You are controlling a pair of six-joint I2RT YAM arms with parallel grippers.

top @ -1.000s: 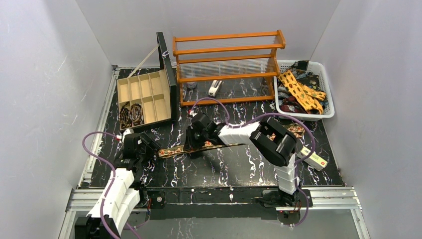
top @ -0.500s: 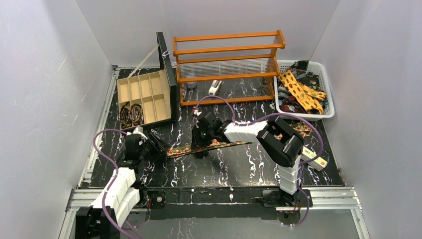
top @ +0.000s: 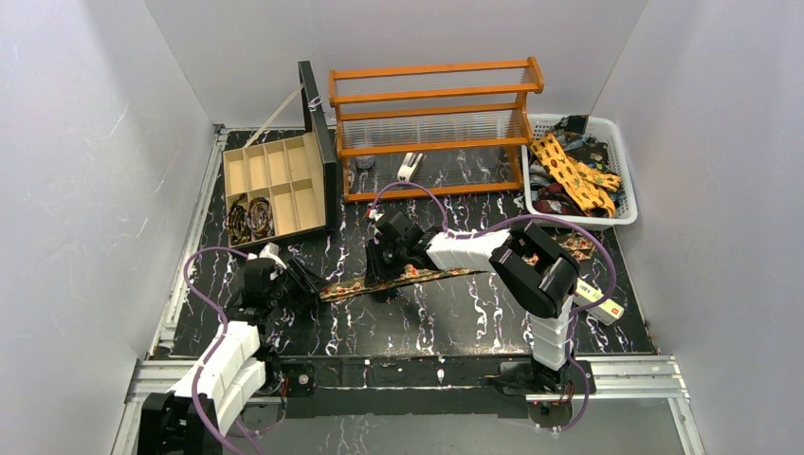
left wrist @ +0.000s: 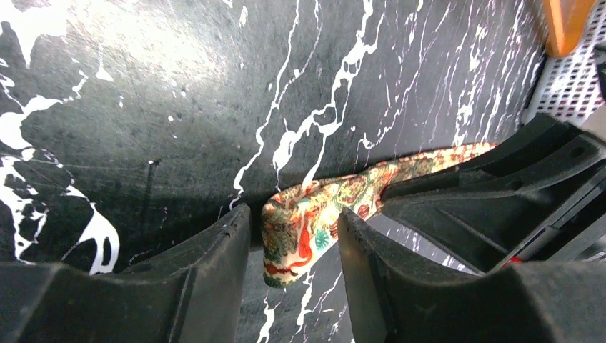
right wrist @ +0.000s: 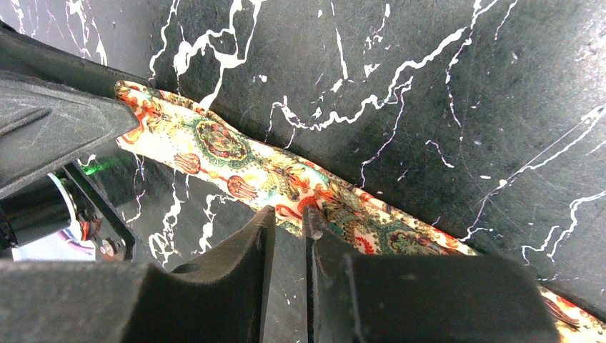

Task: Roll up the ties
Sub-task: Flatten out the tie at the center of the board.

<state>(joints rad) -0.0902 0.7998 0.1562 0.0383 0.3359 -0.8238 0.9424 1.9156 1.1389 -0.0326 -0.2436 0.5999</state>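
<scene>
Necktie: a red-and-gold patterned necktie [top: 417,275] is lying as a flat strip across the middle of the desk [top: 455,318], running from left to right between the two arms.
Necktie, left end: it is folding back on itself into a small standing loop, as the left wrist view shows.
Left pincer [left wrist: 293,229]: it is standing released, its two fingers [left wrist: 221,250] straddling the folded end; the loop is sitting in the gap, close to the finger on the left of that view.
Right pincer [right wrist: 289,218]: it is pressing down partway along the strip, clenched, its fingers drawn to a narrow slit on the near edge of the necktie.
Rolled ties [top: 249,218]: two small coils are sitting side by side in the near compartments of the wooden divided box [top: 275,156], at the far left of the desk, its lid standing open.
Loose ties [top: 574,175]: yellow and dark ones are lying heaped in the white basket [top: 626,175] at the far right.
Rack [top: 431,95]: an orange wooden rack is standing between the box and the basket.
Small white-and-red box [top: 599,302]: it is lying by the right arm, well apart from the left pincer.
</scene>
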